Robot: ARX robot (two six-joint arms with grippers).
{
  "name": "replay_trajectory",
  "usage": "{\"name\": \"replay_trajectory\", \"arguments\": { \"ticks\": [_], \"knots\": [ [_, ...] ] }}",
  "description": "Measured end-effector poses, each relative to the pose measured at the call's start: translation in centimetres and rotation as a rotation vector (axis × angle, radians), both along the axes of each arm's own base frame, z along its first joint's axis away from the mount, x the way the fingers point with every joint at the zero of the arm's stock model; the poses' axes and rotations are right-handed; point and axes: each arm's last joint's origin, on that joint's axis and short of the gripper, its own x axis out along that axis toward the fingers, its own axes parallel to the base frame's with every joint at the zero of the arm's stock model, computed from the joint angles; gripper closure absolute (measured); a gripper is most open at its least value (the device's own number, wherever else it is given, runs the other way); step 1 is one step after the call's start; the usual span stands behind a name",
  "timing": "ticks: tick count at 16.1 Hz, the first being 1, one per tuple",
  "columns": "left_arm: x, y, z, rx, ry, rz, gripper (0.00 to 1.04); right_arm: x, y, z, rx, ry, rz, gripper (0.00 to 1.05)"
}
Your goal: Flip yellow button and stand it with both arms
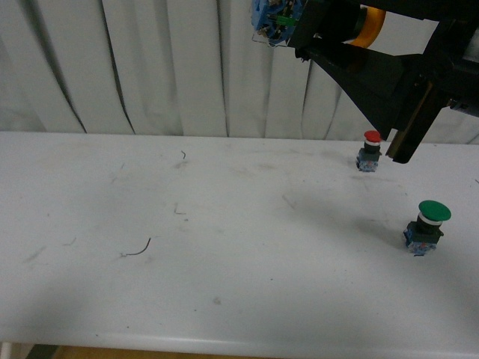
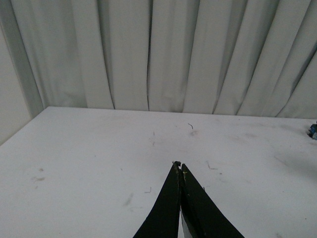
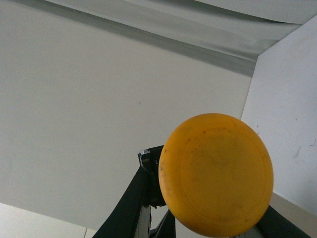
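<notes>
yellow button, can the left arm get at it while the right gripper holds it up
Probably yes. The right gripper holds the yellow button high above the table, with its blue base sticking out free leftward. The left gripper is shut, so it must open first.

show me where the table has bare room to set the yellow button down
The table is bare across its left and middle, from the curtain to the near edge. It is crowded only at the right, around the red button and the green button.
</notes>
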Motion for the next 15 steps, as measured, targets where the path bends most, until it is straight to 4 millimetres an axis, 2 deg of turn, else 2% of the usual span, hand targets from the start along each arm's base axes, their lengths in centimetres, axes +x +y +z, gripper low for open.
{"name": "replay_trajectory", "arguments": {
  "ticks": [2, 3, 6, 7, 10, 11, 13, 14, 15],
  "knots": [
    [-0.8, 0.0, -0.7, 0.000, 0.056, -0.004, 1.03, -0.1, 0.0, -0.2, -0.003, 0.003, 0.000, 0.71],
    [-1.1, 0.0, -0.2, 0.000, -0.001, 0.000, 1.03, -0.1, 0.0, -0.2, -0.004, 0.006, -0.001, 0.71],
    [-1.1, 0.0, -0.3, 0.000, 0.009, 0.000, 1.03, -0.2, 0.1, -0.3, -0.013, -0.008, 0.001, 0.71],
    [-1.1, 0.0, -0.3, 0.000, 0.010, 0.000, 1.00, -0.3, 0.1, -0.4, -0.021, -0.015, -0.004, 0.71],
    [-1.1, 0.0, -0.3, 0.000, 0.010, 0.000, 0.66, -0.6, -0.2, -0.3, -0.097, -0.144, -0.071, 0.71],
    [-1.1, 0.0, -0.3, 0.000, 0.009, 0.000, 0.55, -0.8, -0.8, 0.9, -0.136, -0.258, -0.135, 0.71],
    [-1.1, 0.0, -0.3, 0.000, 0.010, 0.000, 0.31, -1.0, -2.1, 3.4, -0.248, -0.523, -0.316, 0.71],
    [-1.1, 0.0, -0.3, 0.000, 0.009, 0.000, 0.21, -0.4, -2.9, 4.2, -0.352, -0.584, -0.440, 0.71],
    [-1.1, 0.0, -0.3, 0.000, 0.009, 0.000, 0.08, 0.6, -3.7, 4.2, -0.509, -0.593, -0.559, 0.71]
  ]
}}
